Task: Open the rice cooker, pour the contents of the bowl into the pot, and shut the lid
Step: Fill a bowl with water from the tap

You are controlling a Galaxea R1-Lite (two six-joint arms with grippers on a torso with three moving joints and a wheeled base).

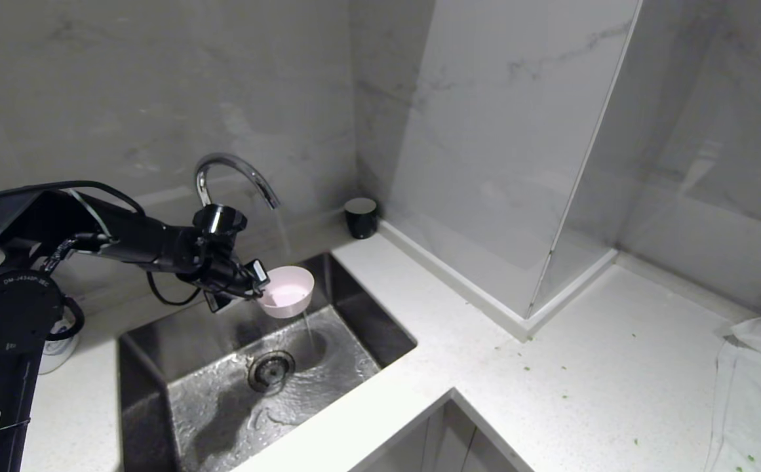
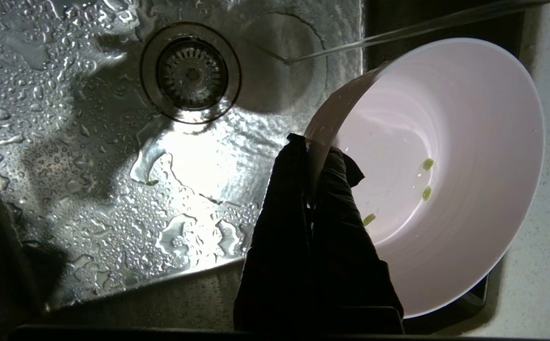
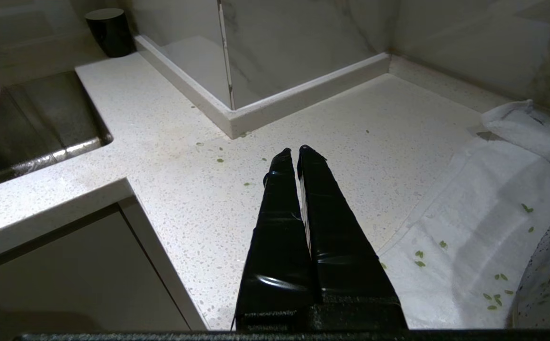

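While the tap [image 1: 236, 174] runs, the left hand [image 1: 259, 283] is clenched on the rim of the bowl [image 1: 286, 292], one finger inside and one outside, holding it over the sink [image 1: 157, 341] just beside the stream, which falls past its edge toward the drain [image 1: 271, 371]. Only a few green bits [image 2: 426, 179] cling to the bowl's wet white inside, so I judge the pouring done and this a rinse outside the stated task. No rice cooker shows in any view. The right hand [image 3: 293, 154] hangs clenched on nothing above the worktop [image 1: 583, 367], near a white cloth [image 3: 483, 213] scattered with green flecks. Next, the bowl likely needs swinging under the stream, or setting down.
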